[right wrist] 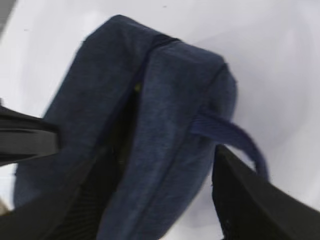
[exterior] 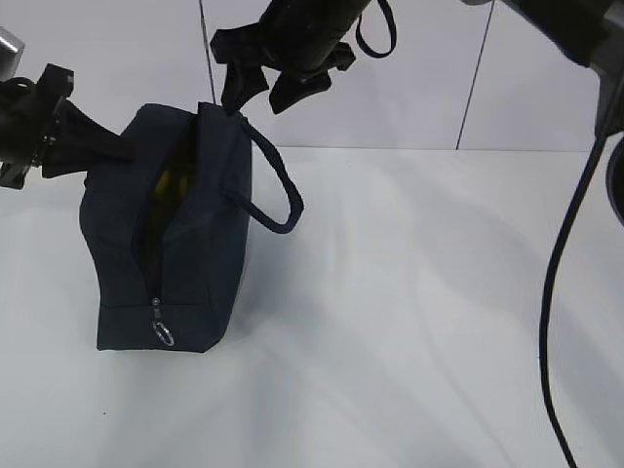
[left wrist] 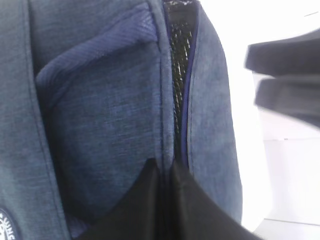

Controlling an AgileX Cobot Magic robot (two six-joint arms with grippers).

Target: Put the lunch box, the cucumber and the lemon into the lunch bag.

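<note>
Exterior view first: the boxy dark navy fabric lunch bag (exterior: 175, 234) stands on the white table (exterior: 419, 312), left of centre, its long axis running away from me, the zip slit on top parted and a silver ring pull (exterior: 162, 334) hanging at the near end. Through the slit I make out a yellow-green glint, perhaps the lemon (exterior: 175, 180); I cannot confirm the other items. My left gripper (exterior: 97, 146) is pinched on the bag's left upper edge, so that arm is the nearer one. My right gripper (exterior: 258, 83) hovers just above the far end of the bag, fingers spread, holding nothing. One loop handle (exterior: 273, 185) droops to the right.

Left wrist view: the two dark fingertips (left wrist: 140, 210) meet tightly on a fold of navy cloth beside the zipper line; the black mesh lining shows in the gap above.

Right wrist view: the bag lies directly below and between the spread fingers (right wrist: 250, 200), which touch nothing. I judge the packing nearly done, with the zip next.
</note>
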